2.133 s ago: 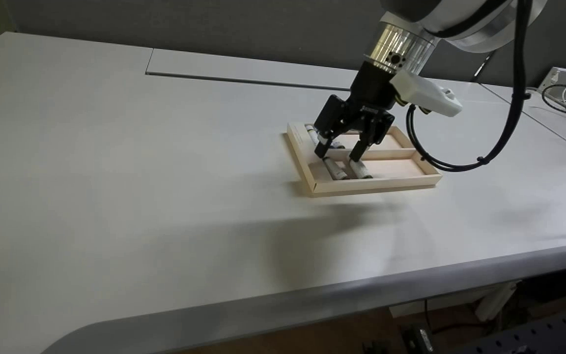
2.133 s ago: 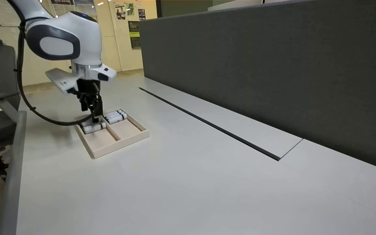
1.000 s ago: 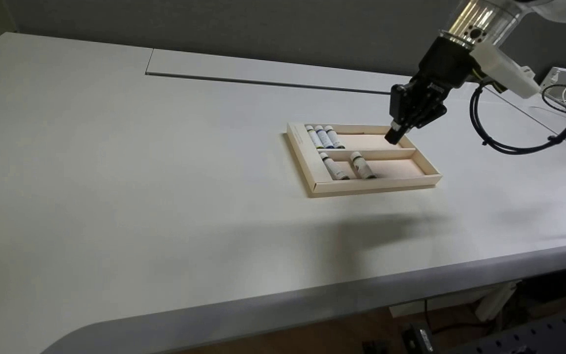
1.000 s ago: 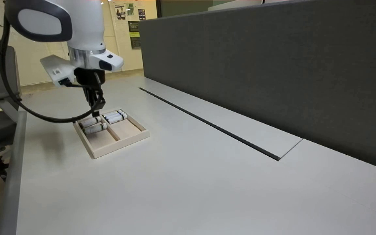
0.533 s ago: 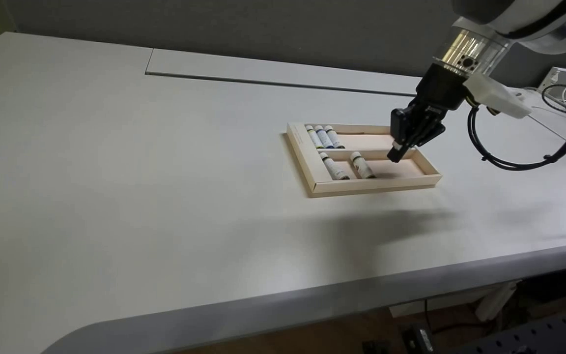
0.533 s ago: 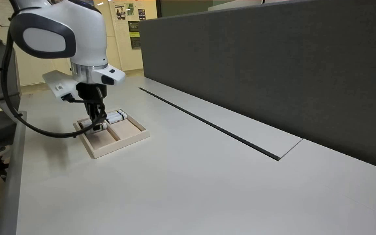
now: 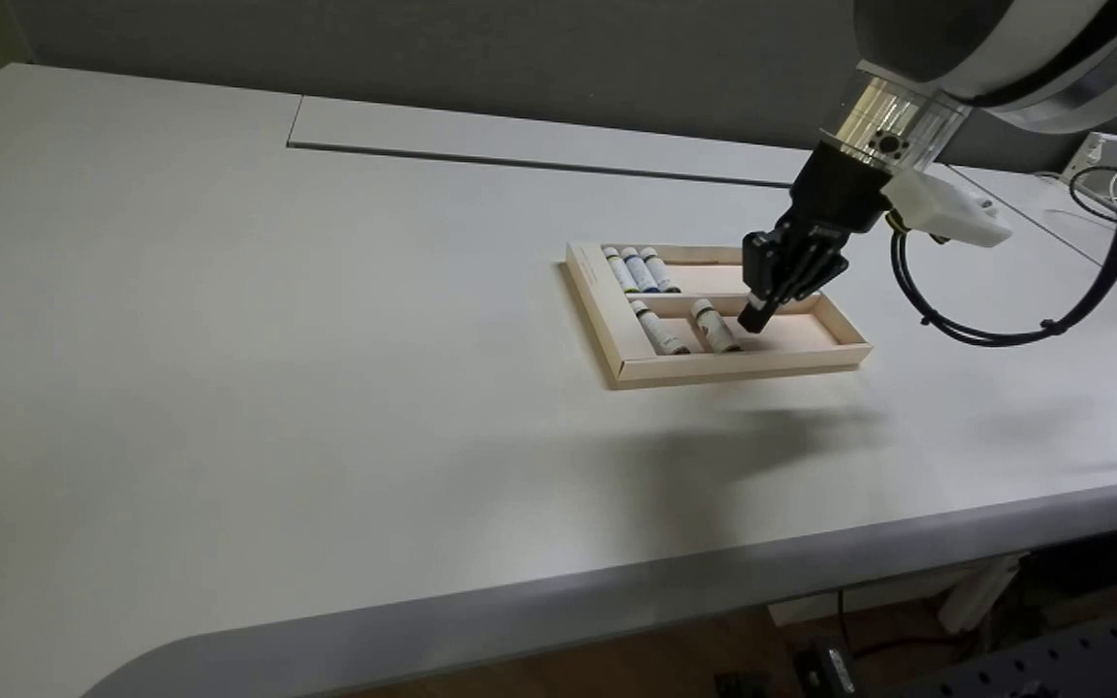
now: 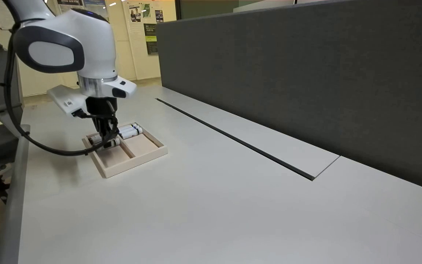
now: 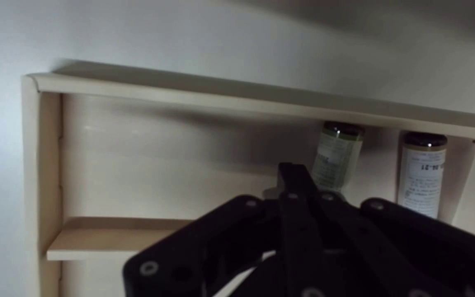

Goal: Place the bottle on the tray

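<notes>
The tray, shallow light wood with a divider, lies on the table and shows in both exterior views. In its near compartment rests the bottle, a pale vial with a dark end, lying slightly askew. In the wrist view the bottle has its dark cap close to the tray wall; its other end is hidden behind my fingers. My gripper is shut with nothing between its fingertips, low over the same compartment and just beside the bottle. Whether they touch I cannot tell. From an exterior view, my gripper partly covers the bottle.
Another pale vial lies at the compartment's end, beyond the bottle. Several similar vials sit in a row in the far compartment. The tray's divider runs alongside my gripper. A grey partition stands behind the table.
My gripper was open over the vials, then shut and moved off to the tray's other end. Since then it has come down and back toward the bottle. The vials look unmoved over the last second.
</notes>
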